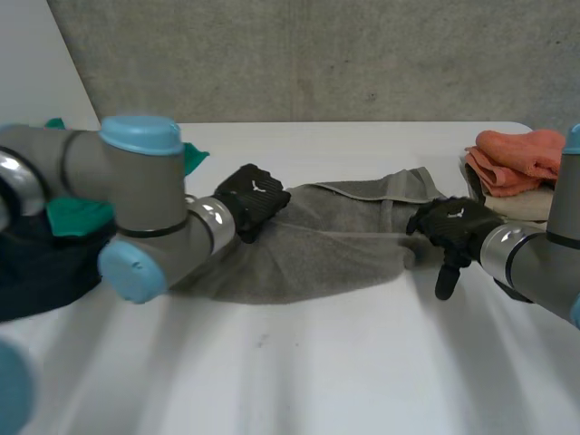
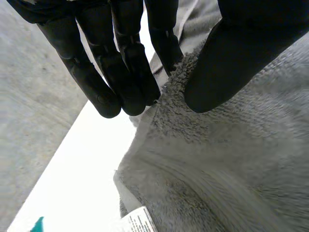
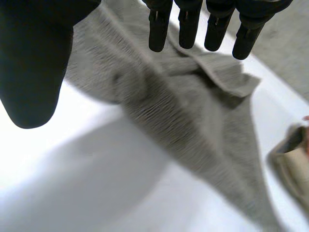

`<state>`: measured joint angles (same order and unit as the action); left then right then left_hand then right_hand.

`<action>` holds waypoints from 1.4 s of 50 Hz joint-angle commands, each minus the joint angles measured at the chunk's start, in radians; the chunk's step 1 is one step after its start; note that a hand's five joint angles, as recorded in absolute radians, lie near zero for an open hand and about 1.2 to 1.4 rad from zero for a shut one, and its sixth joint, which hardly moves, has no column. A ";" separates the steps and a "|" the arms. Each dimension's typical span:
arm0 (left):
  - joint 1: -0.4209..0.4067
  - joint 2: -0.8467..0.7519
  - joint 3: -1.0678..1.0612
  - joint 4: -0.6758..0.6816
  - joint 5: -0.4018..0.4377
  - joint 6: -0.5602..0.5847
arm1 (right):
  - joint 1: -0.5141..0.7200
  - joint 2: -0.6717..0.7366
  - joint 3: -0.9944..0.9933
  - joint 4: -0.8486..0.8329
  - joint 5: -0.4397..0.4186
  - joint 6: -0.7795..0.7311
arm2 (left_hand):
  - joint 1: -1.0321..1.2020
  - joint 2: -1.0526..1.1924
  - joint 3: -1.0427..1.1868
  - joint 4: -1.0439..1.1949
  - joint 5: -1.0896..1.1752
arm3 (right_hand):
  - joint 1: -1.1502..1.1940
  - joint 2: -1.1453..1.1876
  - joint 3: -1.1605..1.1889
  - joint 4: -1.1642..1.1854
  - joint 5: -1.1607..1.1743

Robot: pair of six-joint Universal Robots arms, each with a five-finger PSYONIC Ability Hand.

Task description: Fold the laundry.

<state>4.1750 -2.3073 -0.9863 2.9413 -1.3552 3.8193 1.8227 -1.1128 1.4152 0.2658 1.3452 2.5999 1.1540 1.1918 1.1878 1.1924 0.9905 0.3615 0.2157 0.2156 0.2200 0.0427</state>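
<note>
The towel (image 1: pixel 317 245) is lying on the surface (image 1: pixel 299 362) with its long axis running from hand to hand, the left hand (image 1: pixel 251 199) pinching its left end, the right hand (image 1: pixel 453 225) hovering spread, gripping nothing, over its right end.

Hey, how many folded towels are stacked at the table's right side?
2: an orange towel on top, a beige towel beneath it. The right arm may hide more.
</note>
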 commanded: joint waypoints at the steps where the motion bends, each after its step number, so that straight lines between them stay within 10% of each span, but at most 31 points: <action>1: -0.001 0.305 -0.313 0.044 0.056 -0.003 | 0.000 0.059 -0.024 0.040 -0.023 0.028 | 0.242 0.204 0.209 0.204 0.231 | -0.096 0.050 0.050 0.045 0.048; 14: 0.008 0.417 -0.466 0.162 0.090 -0.021 | 0.032 0.145 -0.070 -0.257 0.178 0.138 | 0.242 0.204 0.209 0.204 0.231 | 0.092 0.237 0.238 0.233 0.236; 26: 0.020 0.382 -0.471 0.117 0.064 -0.018 | -0.068 0.014 -0.104 -0.076 0.009 0.166 | 0.242 0.204 0.209 0.204 0.231 | 0.230 0.376 0.376 0.372 0.374; 46: 0.036 0.425 -0.505 0.131 0.057 -0.023 | -0.053 0.353 -0.367 -0.048 -0.001 0.019 | 0.242 0.204 0.209 0.204 0.231 | -0.008 0.138 0.138 0.134 0.136; 53: 0.051 0.405 -0.473 0.133 0.057 -0.033 | -0.052 0.375 -0.375 -0.043 -0.001 -0.015 | 0.242 0.204 0.209 0.204 0.231 | 0.270 0.416 0.416 0.412 0.414; 57: 0.054 0.356 -0.416 0.136 0.056 -0.047 | -0.046 0.363 -0.387 -0.068 0.005 0.020 | 0.242 0.204 0.209 0.204 0.231 | 1.034 1.180 1.180 1.176 1.179; 70: 0.080 0.177 0.033 0.389 -0.034 -0.061 | -0.017 0.340 -0.686 -0.284 0.081 0.089 | 0.242 0.204 0.209 0.204 0.231 | 1.035 1.181 1.181 1.176 1.179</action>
<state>4.2471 -2.0668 -1.1873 3.1582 -1.3270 3.7638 1.7950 -0.7551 0.9114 0.1095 1.3606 2.6525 1.1540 1.1951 1.1904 1.1965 0.9905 1.1226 1.1760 1.1852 1.1912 0.9739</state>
